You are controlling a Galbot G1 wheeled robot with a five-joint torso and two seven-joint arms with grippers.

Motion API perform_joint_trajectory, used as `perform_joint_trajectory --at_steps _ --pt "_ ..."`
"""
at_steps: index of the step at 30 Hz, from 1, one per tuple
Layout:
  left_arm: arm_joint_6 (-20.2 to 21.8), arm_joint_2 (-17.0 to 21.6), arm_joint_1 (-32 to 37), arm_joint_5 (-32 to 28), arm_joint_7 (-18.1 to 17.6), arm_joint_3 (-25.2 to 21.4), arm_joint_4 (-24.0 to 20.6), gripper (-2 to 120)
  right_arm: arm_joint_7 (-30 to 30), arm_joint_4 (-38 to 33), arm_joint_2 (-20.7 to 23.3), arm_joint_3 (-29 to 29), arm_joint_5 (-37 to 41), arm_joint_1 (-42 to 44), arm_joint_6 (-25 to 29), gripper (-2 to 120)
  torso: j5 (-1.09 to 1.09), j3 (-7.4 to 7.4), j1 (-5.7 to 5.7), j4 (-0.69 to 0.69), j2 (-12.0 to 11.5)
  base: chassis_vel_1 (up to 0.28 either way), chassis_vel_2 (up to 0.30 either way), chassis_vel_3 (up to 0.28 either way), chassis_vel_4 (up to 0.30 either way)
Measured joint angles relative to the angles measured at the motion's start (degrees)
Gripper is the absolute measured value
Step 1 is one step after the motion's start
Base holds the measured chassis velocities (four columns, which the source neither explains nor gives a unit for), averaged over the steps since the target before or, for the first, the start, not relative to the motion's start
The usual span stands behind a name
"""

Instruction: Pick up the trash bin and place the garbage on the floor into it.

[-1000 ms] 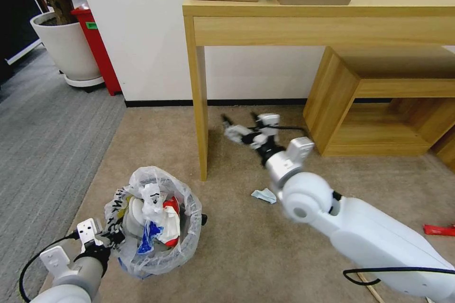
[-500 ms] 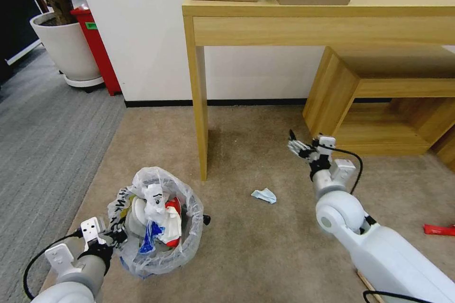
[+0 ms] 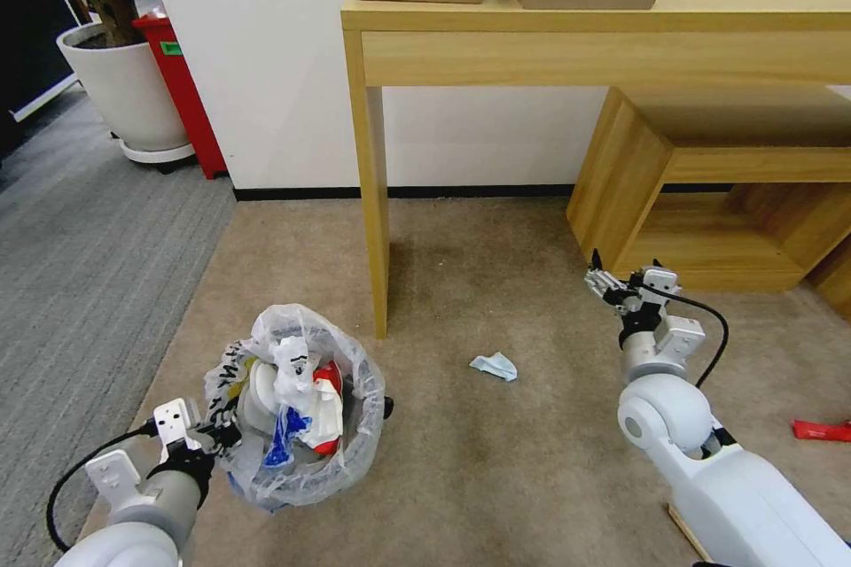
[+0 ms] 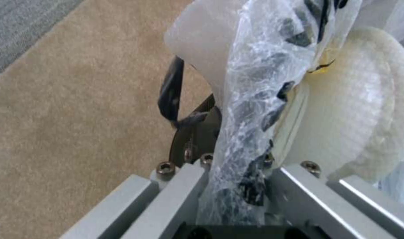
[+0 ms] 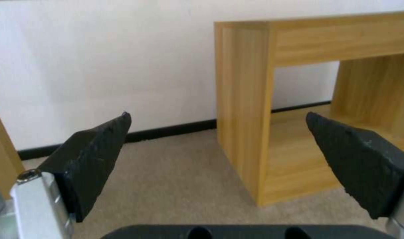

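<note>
Left hand [image 3: 222,436] clamped on rim of small round bag-lined trash bin [image 3: 297,412]. Right hand [image 3: 605,282], fingers apart, well right of bin; crumpled pale-blue paper [image 3: 494,365] between them on floor.

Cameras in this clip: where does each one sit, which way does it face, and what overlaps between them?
Head view: on the head, looking down at carpet, trash bin, blue-white scrap; both arms show.
Left wrist view: behind the left end effector, shut on the bin's plastic liner.
Right wrist view: behind the open right end effector, facing wall and low wooden shelf.
Shared: head and left wrist see the bin; head and right wrist see the shelf.
</note>
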State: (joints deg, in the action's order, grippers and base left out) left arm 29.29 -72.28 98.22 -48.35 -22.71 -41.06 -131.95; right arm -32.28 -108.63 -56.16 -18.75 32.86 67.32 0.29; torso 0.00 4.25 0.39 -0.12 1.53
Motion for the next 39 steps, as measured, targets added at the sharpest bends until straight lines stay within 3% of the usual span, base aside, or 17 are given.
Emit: perform_joint_trajectory --at_steps 12,39 --pt "-0.1 -0.4 -1.1 1.5 0.9 1.0 1.0 0 1.3 -0.5 -1.2 -4.6 -1.3 4.7 2.0 100 0.0 0.0 0.0 -0.01 0.0 0.0 0.0 0.0 0.0" --pt "-0.9 -0.2 -2.2 3.1 2.2 0.3 2.3 0 3.4 -0.5 -5.5 -4.4 -6.1 6.9 4.0 100 0.0 0.0 0.0 0.0 0.0 0.0 0.0 0.0 0.0"
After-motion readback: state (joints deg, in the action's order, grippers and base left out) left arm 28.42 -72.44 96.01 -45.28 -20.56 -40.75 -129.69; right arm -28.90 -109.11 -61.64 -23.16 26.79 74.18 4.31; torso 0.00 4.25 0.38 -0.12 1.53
